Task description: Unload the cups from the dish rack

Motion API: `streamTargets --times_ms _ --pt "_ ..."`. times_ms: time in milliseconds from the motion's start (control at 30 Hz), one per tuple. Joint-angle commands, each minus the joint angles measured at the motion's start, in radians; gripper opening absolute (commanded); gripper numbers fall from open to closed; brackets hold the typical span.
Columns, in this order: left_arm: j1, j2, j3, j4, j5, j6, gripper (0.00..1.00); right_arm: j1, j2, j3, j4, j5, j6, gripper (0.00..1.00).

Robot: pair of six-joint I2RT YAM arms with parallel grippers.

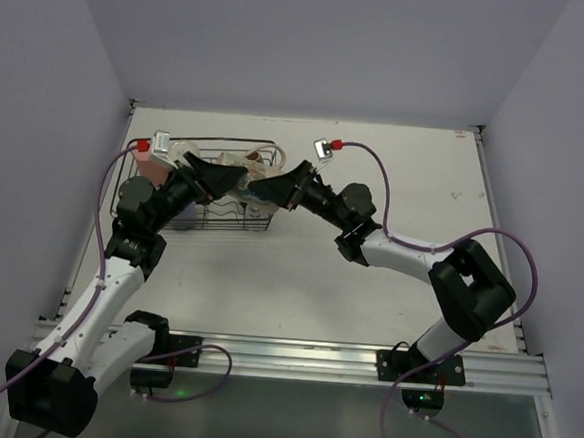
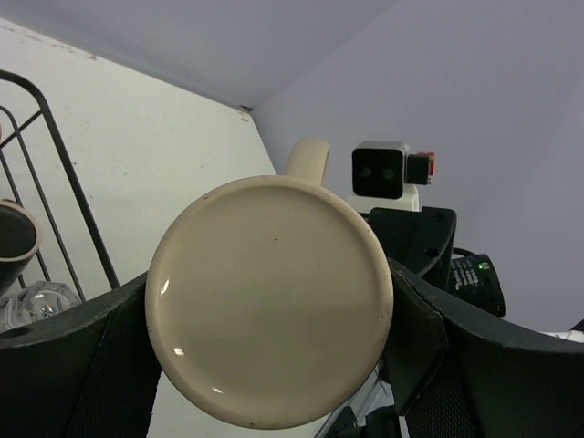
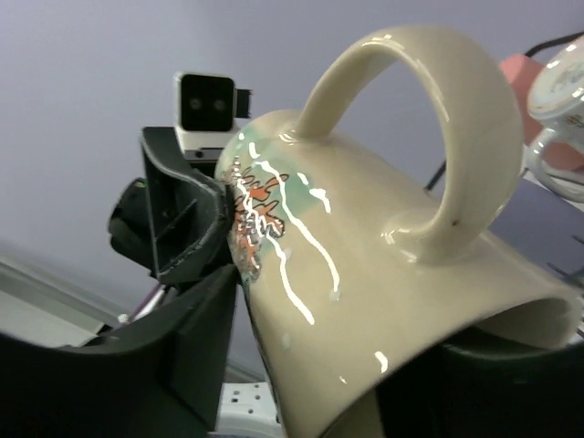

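Here, 2 grippers meet over the right end of the dish rack (image 1: 211, 229) (seen from the top camera), both on 1 cream printed mug (image 2: 269, 301). The left gripper (image 2: 274, 308) is clamped across the mug's base end. The right gripper (image 3: 338, 365) is closing on the wall of its body, which lies sideways with the handle uppermost.

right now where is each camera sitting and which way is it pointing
top external: above and behind the arm bases, looking down at the table, the dish rack and both arms.
left wrist: on the left arm, facing the cream mug's base, its own fingers on either side.
right wrist: on the right arm, facing the mug's printed side and handle, its own fingers low in frame.
shared: both wrist views show that mug, and each shows the other wrist's camera.
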State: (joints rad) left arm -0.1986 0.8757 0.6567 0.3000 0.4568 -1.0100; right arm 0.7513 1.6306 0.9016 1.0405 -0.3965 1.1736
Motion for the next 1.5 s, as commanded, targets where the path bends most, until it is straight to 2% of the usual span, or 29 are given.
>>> streamTargets --times_ms 0,33,100,133,233,267,300,333,433,533,667,733,767,800,900,1033,1200,1267,1333,1367,1467 --pt "-0.039 -0.024 0.003 0.221 0.005 -0.076 0.0 0.002 0.002 -0.021 0.211 0.013 0.049 0.53" --pt "-0.041 -0.024 0.0 0.234 -0.001 -0.078 0.0 0.002 -0.001 -0.036 0.234 0.019 0.052 0.42" --pt "-0.044 -0.017 -0.003 0.24 -0.001 -0.081 0.08 0.002 -0.026 -0.072 0.276 0.036 0.049 0.31" --pt "-0.044 -0.012 -0.003 0.24 0.0 -0.081 0.23 0.0 -0.038 -0.09 0.28 0.039 0.035 0.21" --pt "-0.047 0.0 0.012 0.211 0.013 -0.061 0.5 0.002 -0.087 -0.113 0.282 0.053 0.011 0.06" --pt "-0.045 0.003 0.017 0.199 0.02 -0.04 0.67 0.002 -0.101 -0.128 0.282 0.054 -0.006 0.01" --pt "-0.045 0.006 0.018 0.182 0.029 -0.027 0.74 0.0 -0.115 -0.136 0.282 0.065 -0.018 0.0" --pt "-0.047 0.006 0.018 0.173 0.042 -0.007 0.85 0.0 -0.144 -0.154 0.279 0.07 -0.029 0.0" --pt "-0.045 0.003 0.012 0.131 0.075 0.042 1.0 -0.007 -0.202 -0.188 0.279 0.08 -0.043 0.0" --pt "-0.045 0.005 -0.006 0.122 0.138 0.073 1.0 -0.023 -0.247 -0.214 0.279 0.093 -0.045 0.0" --pt "-0.045 0.0 -0.052 0.197 0.224 0.077 1.0 -0.058 -0.304 -0.234 0.273 0.084 -0.026 0.0" --pt "-0.045 -0.009 -0.04 0.171 0.236 0.096 1.0 -0.076 -0.319 -0.233 0.245 0.064 -0.016 0.0" --pt "-0.045 -0.015 -0.023 0.134 0.224 0.149 1.0 -0.102 -0.33 -0.228 0.183 0.042 -0.023 0.0" --pt "-0.045 -0.023 0.0 -0.001 0.203 0.196 1.0 -0.118 -0.36 -0.224 0.129 0.035 -0.035 0.0" --pt "-0.045 -0.064 0.101 -0.223 0.064 0.365 1.0 -0.188 -0.418 -0.194 -0.121 0.001 -0.121 0.0" --pt "-0.045 -0.121 0.174 -0.383 -0.102 0.496 1.0 -0.289 -0.449 -0.11 -0.443 -0.016 -0.291 0.0" --pt "-0.045 -0.141 0.181 -0.472 -0.19 0.56 1.0 -0.328 -0.416 0.017 -0.759 0.039 -0.491 0.0" --pt "-0.045 -0.141 0.187 -0.51 -0.259 0.605 1.0 -0.331 -0.353 0.141 -0.941 0.106 -0.616 0.0" --pt "-0.045 -0.141 0.189 -0.558 -0.35 0.651 1.0 -0.333 -0.292 0.276 -1.035 0.165 -0.73 0.0" --pt "-0.045 -0.144 0.187 -0.581 -0.386 0.662 1.0 -0.333 -0.212 0.336 -1.165 0.182 -0.764 0.0" --pt "-0.045 -0.144 0.19 -0.604 -0.487 0.688 1.0 -0.333 -0.044 0.546 -1.363 0.235 -0.87 0.0"
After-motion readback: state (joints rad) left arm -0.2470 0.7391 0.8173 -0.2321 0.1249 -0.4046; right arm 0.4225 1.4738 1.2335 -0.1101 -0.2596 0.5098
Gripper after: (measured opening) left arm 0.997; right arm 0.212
